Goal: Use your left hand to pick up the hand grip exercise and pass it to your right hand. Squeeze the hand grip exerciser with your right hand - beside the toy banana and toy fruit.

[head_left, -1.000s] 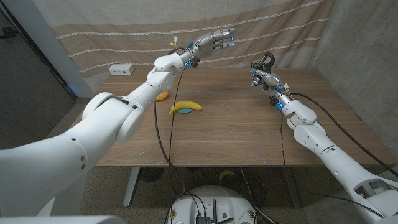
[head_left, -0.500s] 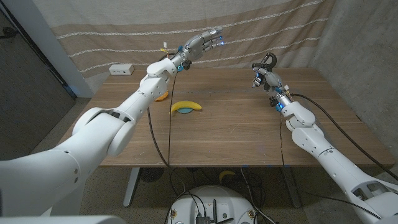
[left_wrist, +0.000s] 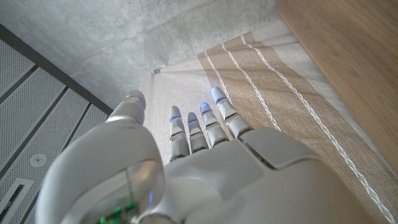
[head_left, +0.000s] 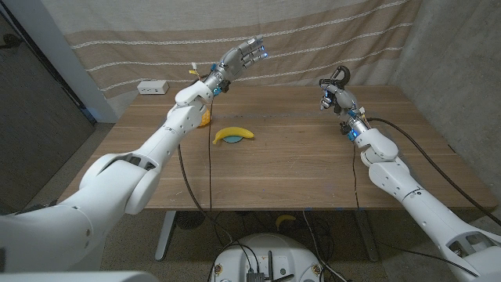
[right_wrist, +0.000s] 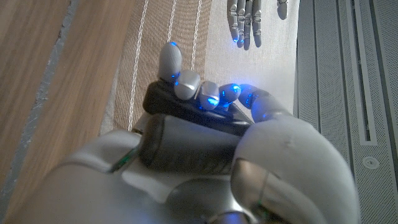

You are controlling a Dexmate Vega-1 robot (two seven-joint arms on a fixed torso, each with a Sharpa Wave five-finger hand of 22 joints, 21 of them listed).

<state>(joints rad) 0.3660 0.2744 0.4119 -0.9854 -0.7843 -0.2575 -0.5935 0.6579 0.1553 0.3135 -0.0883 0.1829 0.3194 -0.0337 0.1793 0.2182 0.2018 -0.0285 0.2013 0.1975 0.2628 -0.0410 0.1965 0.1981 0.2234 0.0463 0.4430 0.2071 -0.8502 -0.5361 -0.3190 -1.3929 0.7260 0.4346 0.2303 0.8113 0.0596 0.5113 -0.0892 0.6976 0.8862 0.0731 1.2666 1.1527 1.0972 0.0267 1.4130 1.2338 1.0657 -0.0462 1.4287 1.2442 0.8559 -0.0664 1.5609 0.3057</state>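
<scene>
Gripping the black hand grip exerciser [right_wrist: 186, 134], right hand [head_left: 335, 92]; left hand [head_left: 239, 56] spread.

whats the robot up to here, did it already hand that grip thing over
No, not yet. The right hand grips the black hand grip exerciser, fingers wrapped round its handles, raised above the wooden table. The left hand holds nothing and is lifted high toward the striped curtain, fingers extended. The toy banana and an orange toy fruit lie on the table below the left arm, well away from the right hand.
</scene>
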